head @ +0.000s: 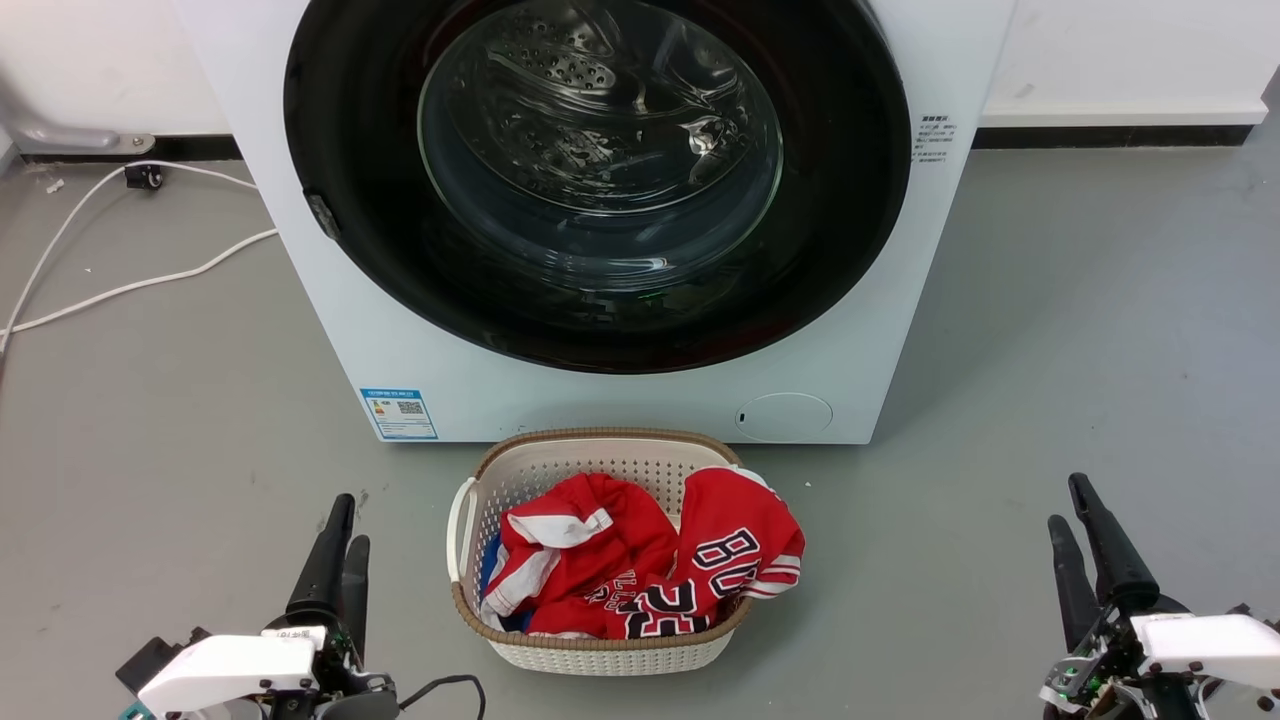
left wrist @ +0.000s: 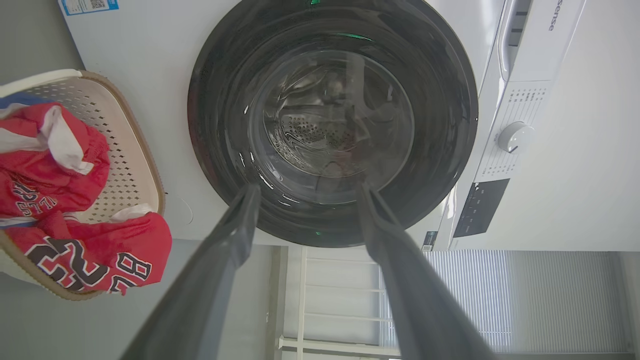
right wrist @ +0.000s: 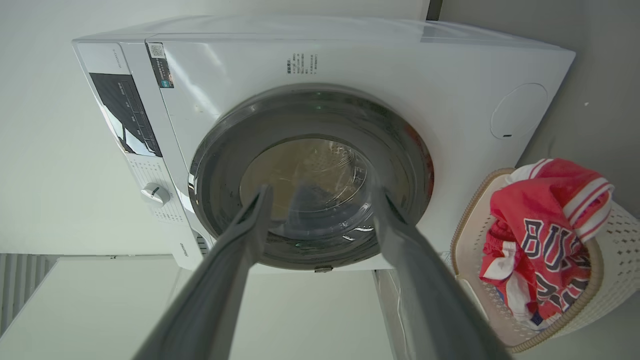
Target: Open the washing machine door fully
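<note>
The washing machine door (head: pixel 600 180) sits shut, flush on the washing machine (head: pixel 620 405), just behind the laundry basket (head: pixel 600 436). The left claw (head: pixel 350 520) and right claw (head: pixel 1066 500) hover low, spread open and empty, probably poised to reach.

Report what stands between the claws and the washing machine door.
The laundry basket stands on the floor before the washing machine door, between the left claw and right claw, nearer the left. Neither claw's own line to it looks blocked.

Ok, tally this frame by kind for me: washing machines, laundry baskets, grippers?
Washing machine: 1
Laundry basket: 1
Grippers: 2 (left gripper, right gripper)
Total: 4
</note>
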